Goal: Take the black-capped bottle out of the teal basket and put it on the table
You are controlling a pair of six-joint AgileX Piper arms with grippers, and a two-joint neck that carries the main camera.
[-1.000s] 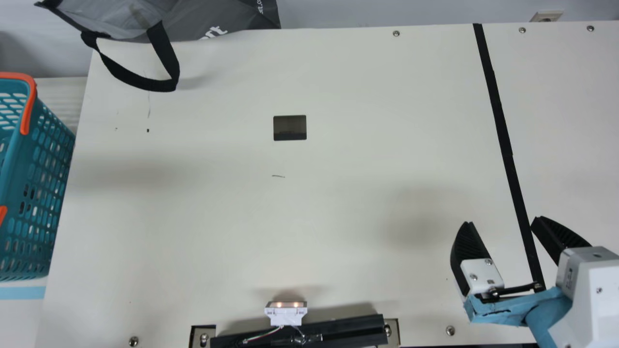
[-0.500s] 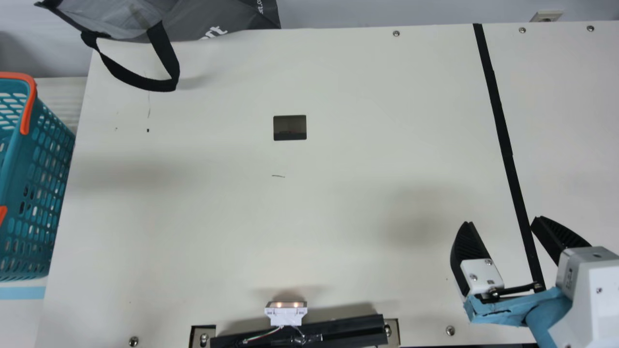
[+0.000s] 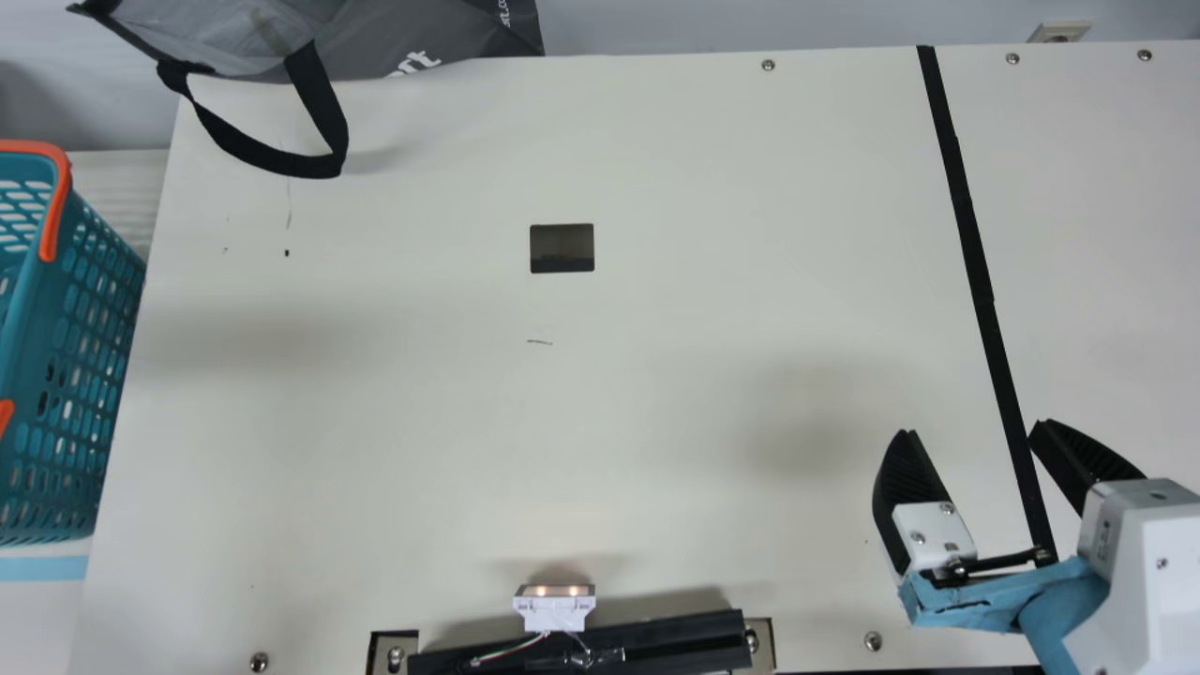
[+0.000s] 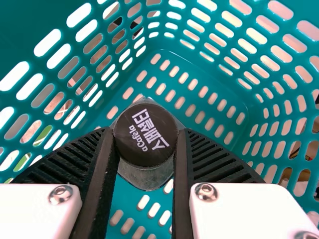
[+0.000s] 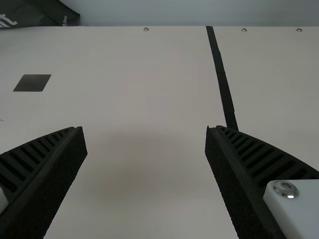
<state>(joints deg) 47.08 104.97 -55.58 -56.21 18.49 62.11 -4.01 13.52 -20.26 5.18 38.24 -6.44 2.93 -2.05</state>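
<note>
Presently, your left gripper (image 4: 147,130) has its two ribbed fingers closing on the black cap (image 4: 145,138), one to either side. The black-capped bottle (image 4: 144,179) lies between and below these fingers, inside the teal basket (image 3: 37,300), whose slotted walls surround both fingertips and bottle. Your right gripper (image 3: 975,429) has its fingers spread wide with nothing between them, above the table (image 3: 656,234); a black strip (image 3: 970,244) runs away beyond their tips.

Progress, as judged: you appear to have completed the reach. What remains is to finish the grasp, raise the bottle past the basket's rim, carry it over the table, lower it until it is supported, and part the fingers.

Limits of view: the cap, seen end-on between the fingers, covers most of the bottle's body, so you cannot tell its full length, or whether its base rests on the basket floor. The pads' inner faces are turned from you, leaving the depth of the grip uncertain. In the main view, the basket is cut off at the left edge.
</note>
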